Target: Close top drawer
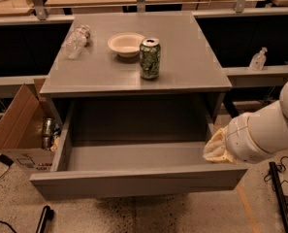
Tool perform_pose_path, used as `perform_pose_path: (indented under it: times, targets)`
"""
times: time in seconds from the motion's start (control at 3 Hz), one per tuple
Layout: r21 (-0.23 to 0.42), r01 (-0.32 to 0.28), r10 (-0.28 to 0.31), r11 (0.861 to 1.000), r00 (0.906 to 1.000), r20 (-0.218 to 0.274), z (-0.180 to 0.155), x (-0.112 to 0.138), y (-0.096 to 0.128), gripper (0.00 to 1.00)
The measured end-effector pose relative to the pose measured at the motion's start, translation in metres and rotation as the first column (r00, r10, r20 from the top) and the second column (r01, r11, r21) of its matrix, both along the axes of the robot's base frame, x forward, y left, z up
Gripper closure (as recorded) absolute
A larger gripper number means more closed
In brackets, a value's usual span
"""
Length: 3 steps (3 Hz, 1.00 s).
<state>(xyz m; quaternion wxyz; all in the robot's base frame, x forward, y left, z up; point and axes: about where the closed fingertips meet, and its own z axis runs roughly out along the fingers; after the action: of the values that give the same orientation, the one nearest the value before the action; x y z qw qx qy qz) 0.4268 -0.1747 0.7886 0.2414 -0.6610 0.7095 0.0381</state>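
Top drawer (138, 181): pulled far out of the grey cabinet, with its flat front panel nearest the camera and its floor and side walls open to view
Tool (216, 150): cream-coloured, at the drawer's right side wall towards the front corner, over the wall's top edge and partly hiding it; it is together
Arm (267, 130): thick and white, coming in from the right edge of the view, beside the drawer's right side and above the floor
Surface (192, 57): the cabinet's grey top, above and behind the drawn-out drawer
Can (150, 58): green, upright, near the front edge of the surface
Bowl (126, 43): pale and shallow, just behind and left of the can
Plastic bottle (75, 41): clear, lying on its side near the back left corner of the surface, well apart from the can
Cardboard box (15, 125): open, on the floor left of the cabinet, just beside the drawer's left wall but outside it
Tins (48, 132): metal, inside the cardboard box, next to the drawer's left wall
Small bottle (258, 59): pale, upright on the ledge right of the cabinet, well apart from the drawer
Black pole (279, 193): on the speckled floor at the right, below the arm
In the way: the tool at the right wall is the only thing on the drawer itself; the box stands close along the left side
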Motion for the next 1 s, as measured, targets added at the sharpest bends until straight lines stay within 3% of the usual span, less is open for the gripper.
perform_pose_path:
  times: [0.33, 1.0]
  targets:
    - [0.000, 0.000, 0.000, 1.000, 1.0000, -0.001, 0.000, 0.000, 0.000, 1.00]
    - [-0.003, -0.086, 0.085, 0.996, 0.9912, -0.101, -0.069, -0.015, 0.033, 1.00]
